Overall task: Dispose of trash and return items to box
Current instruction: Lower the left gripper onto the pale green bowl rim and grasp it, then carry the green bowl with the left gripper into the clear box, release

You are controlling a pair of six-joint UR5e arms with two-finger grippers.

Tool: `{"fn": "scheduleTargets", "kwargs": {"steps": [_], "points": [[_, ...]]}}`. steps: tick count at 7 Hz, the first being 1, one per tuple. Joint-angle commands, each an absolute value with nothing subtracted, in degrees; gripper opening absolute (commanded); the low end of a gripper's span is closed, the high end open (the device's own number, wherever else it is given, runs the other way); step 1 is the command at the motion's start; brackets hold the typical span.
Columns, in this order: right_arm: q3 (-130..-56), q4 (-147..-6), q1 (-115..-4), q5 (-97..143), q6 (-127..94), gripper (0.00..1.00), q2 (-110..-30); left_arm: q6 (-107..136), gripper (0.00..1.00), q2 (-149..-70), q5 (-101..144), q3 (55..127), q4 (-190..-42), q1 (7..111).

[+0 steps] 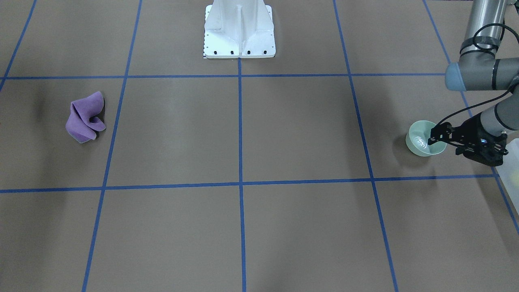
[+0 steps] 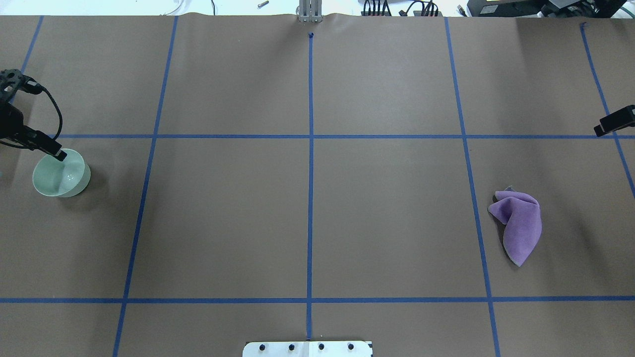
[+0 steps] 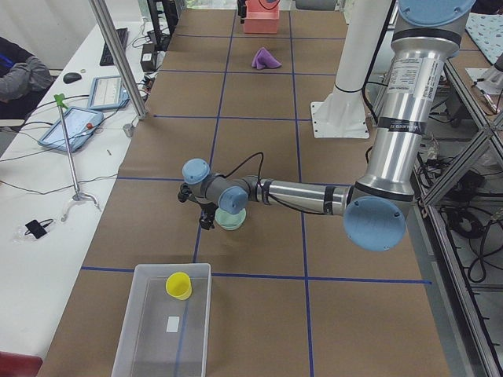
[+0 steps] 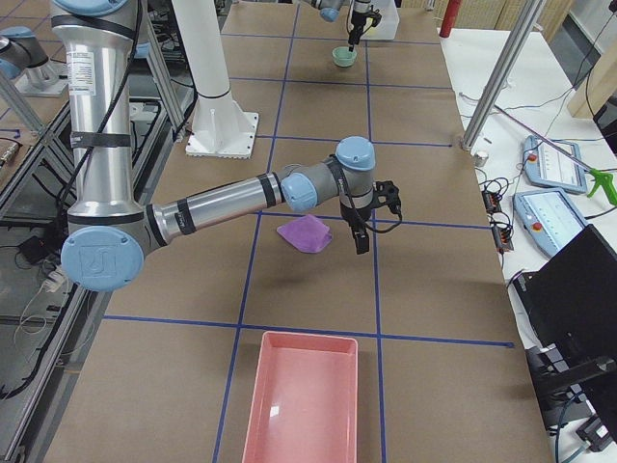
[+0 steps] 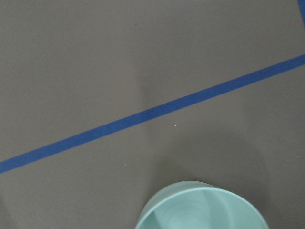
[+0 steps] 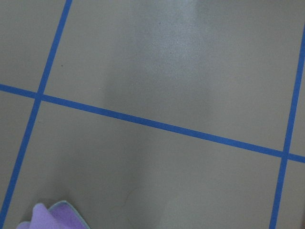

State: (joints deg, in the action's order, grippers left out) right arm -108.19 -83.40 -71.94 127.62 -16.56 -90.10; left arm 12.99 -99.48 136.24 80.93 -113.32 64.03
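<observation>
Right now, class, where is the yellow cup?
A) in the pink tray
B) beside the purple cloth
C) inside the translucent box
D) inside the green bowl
C: the exterior left view shows the yellow cup standing inside the translucent box, apart from the green bowl, which sits out on the table.

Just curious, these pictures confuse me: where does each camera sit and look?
Front: across table, facing base; left arm shows.
Overhead: behind robot, looking down; base's edge shows.
Left side: table's end; left arm nearest.
Right side: other end; right arm nearest.
Left wrist: down onto bowl.
Right wrist: down onto cloth.
Front and overhead share bowl, cloth.
</observation>
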Motion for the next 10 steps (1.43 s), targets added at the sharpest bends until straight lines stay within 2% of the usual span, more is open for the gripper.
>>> {"fn": "scheduleTargets", "kwargs": {"steps": [1,2,5,6,8,10], "points": [[-108.19,-83.41,-71.89,127.62,-16.52,1.0,-90.18,12.92,0.43,-98.62,136.23,79.98,-116.19,62.41],[-108.19,-83.41,-71.89,127.62,-16.52,1.0,-90.18,12.83,0.0,-98.53,136.32,80.33,-117.58,62.4],[-108.11,-83.41,-71.55,127.71,-16.52,1.0,-89.91,12.92,0.0,-96.78,139.28,84.87,-117.43,64.15],[-107.93,-83.41,-71.54,127.71,-16.52,1.0,-89.83,12.92,0.0,-96.77,143.48,87.43,-115.59,70.77],[-107.84,-83.41,-71.54,127.62,-16.61,1.0,-89.21,12.57,0.0,-96.77,145.46,96.28,-102.65,79.76],[-107.75,-83.41,-71.54,127.62,-16.61,1.0,-89.21,-1.06,0.0,-97.64,144.94,93.1,-92.69,90.13]]}}
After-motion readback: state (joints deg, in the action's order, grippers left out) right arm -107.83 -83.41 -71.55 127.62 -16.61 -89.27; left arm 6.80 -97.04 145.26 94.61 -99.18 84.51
